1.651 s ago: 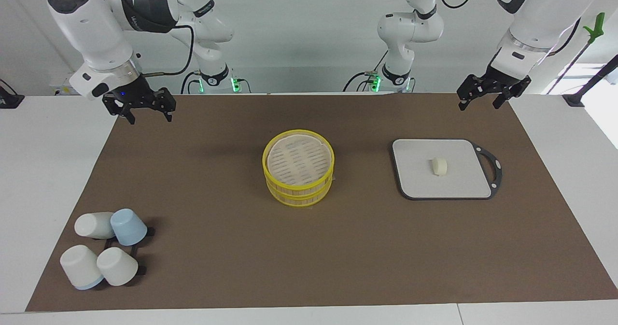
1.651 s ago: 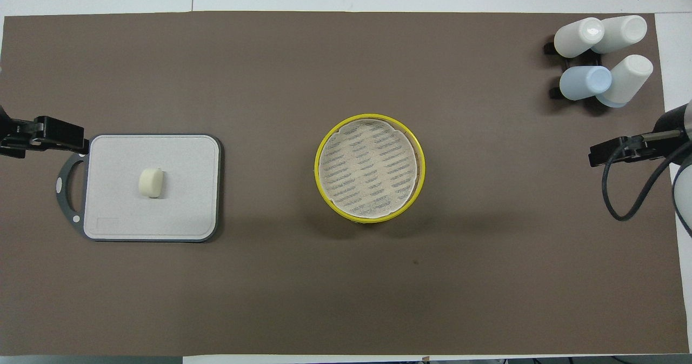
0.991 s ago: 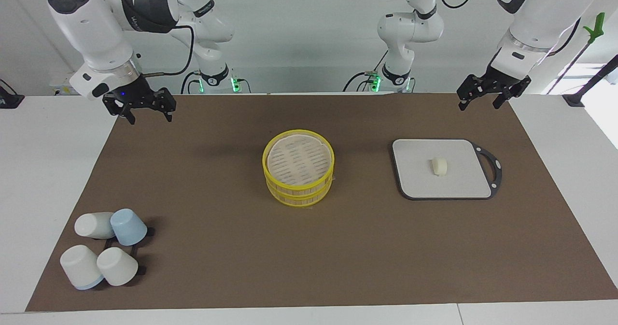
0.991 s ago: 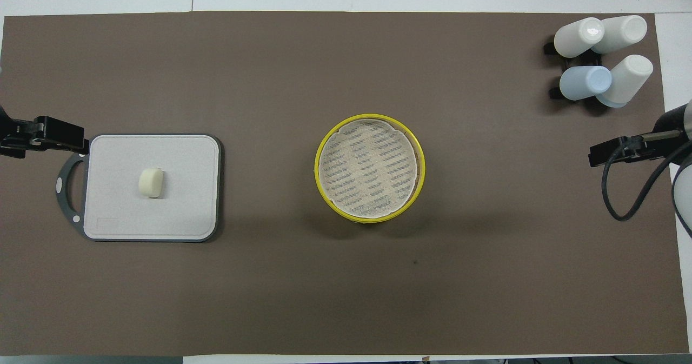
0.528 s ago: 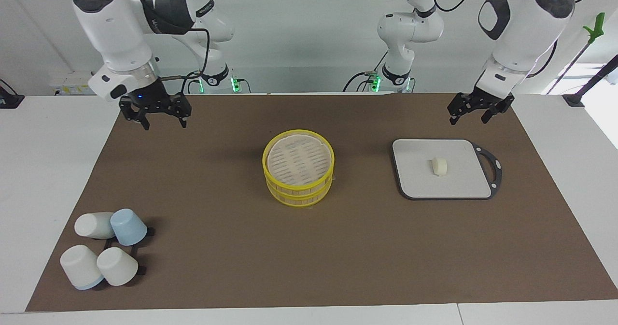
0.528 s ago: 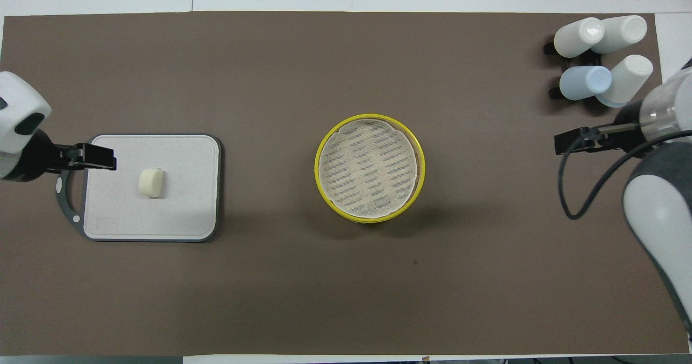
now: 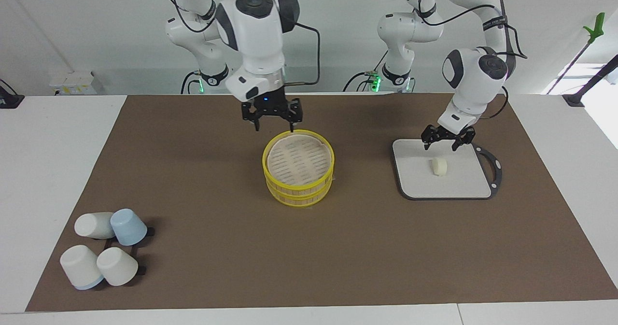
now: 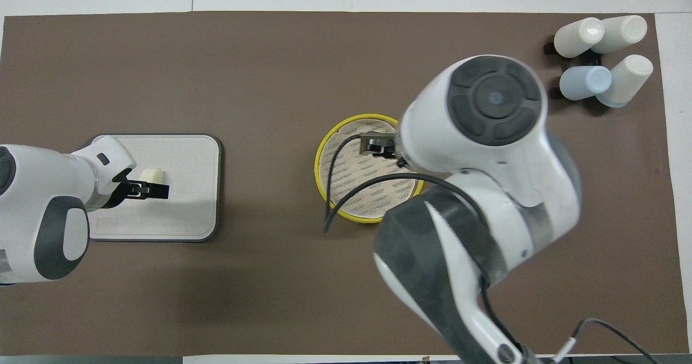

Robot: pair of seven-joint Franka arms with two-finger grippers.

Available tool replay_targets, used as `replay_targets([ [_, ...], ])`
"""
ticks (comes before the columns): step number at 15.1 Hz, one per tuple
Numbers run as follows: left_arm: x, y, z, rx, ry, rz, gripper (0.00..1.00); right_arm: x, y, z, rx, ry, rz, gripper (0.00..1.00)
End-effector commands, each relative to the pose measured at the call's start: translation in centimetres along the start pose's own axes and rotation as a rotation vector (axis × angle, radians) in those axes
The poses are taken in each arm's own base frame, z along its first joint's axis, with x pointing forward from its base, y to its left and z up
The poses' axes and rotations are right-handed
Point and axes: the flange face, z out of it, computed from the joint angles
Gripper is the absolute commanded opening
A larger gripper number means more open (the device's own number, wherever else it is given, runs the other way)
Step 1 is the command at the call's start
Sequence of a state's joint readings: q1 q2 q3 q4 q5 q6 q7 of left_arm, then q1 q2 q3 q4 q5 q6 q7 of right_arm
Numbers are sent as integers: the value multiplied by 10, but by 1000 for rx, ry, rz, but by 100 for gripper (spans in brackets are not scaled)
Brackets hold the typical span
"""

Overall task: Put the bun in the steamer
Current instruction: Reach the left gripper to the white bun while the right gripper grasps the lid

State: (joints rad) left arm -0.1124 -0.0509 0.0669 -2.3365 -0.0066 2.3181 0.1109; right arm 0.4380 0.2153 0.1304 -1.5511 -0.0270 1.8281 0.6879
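Note:
The cream-white bun [image 7: 439, 166] lies on the grey board [image 7: 417, 182] toward the left arm's end of the table; it shows partly in the overhead view [image 8: 152, 174]. My left gripper [image 7: 441, 146] is open and hangs just above the board, over the bun's robot-side edge, not touching it; it also shows in the overhead view [image 8: 155, 191]. The yellow-rimmed bamboo steamer [image 7: 298, 168], two stacked tiers, stands mid-table with nothing on its slatted top. My right gripper [image 7: 273, 128] is open above the steamer's part toward the right arm's end; it also shows in the overhead view [image 8: 378, 147].
Several upturned white and pale-blue cups [image 7: 104, 247] on a black rack sit at the right arm's end, far from the robots; they also show in the overhead view [image 8: 600, 61]. The brown mat [image 7: 217, 219] covers the table. The right arm hides part of the steamer [image 8: 320, 164] from overhead.
Both arms swung in from the table's ends. The left gripper came down over the bun on the board. The right gripper moved to above the steamer. Bun and steamer have not moved.

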Motion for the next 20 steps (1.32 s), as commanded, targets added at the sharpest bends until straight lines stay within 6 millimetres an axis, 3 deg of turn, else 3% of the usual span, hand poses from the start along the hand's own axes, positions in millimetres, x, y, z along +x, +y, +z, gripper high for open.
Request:
replay_targets([
  [1, 5, -2, 27, 17, 23, 32, 100, 12, -41, 21, 0, 2, -2, 100],
  [6, 6, -10, 44, 24, 43, 82, 98, 14, -87, 64, 12, 2, -8, 100],
  [7, 5, -10, 48, 23, 38, 82, 94, 17, -92, 71, 17, 2, -11, 100],
  [8, 5, -10, 48, 23, 38, 83, 87, 18, -94, 77, 17, 1, -13, 100],
  [11, 5, -10, 49, 23, 37, 80, 38, 12, -106, 90, 11, 9, -35, 100],
  [13, 6, -10, 49, 24, 40, 75, 25, 5, -118, 99, 13, 20, -42, 100],
  [15, 7, -10, 48, 24, 40, 71, 23, 2, -121, 109, -7, 26, -40, 100],
  [18, 14, -12, 40, 23, 42, 56, 23, 1, -123, 110, -4, 40, -16, 71],
  [20, 25, -12, 28, 20, 18, 31, 20, -2, -123, 115, -13, 31, -17, 57],
])
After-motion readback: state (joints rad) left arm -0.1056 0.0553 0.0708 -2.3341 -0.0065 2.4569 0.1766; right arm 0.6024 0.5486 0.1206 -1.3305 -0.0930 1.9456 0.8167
